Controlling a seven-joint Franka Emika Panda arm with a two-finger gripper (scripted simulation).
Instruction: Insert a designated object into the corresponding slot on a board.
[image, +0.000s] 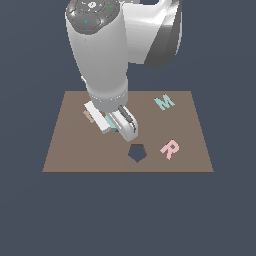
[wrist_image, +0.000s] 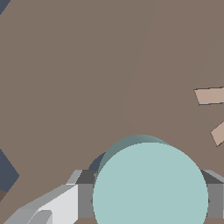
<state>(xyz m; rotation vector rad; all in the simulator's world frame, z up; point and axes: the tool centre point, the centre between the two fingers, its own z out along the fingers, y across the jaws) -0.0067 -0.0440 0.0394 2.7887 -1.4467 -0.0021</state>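
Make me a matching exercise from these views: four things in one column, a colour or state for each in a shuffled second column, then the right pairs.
Things
1. letter M
2. letter R
3. teal disc
4. pentagon-shaped hole

Descriptions
A. pink, lying on the board
B. dark and unfilled
C. teal, lying near the board's far edge
D. held between the gripper fingers

Pairs: 1-C, 2-A, 3-D, 4-B

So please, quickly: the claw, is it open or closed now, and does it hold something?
Claw: closed on the teal disc, one finger on each side, low over the board.
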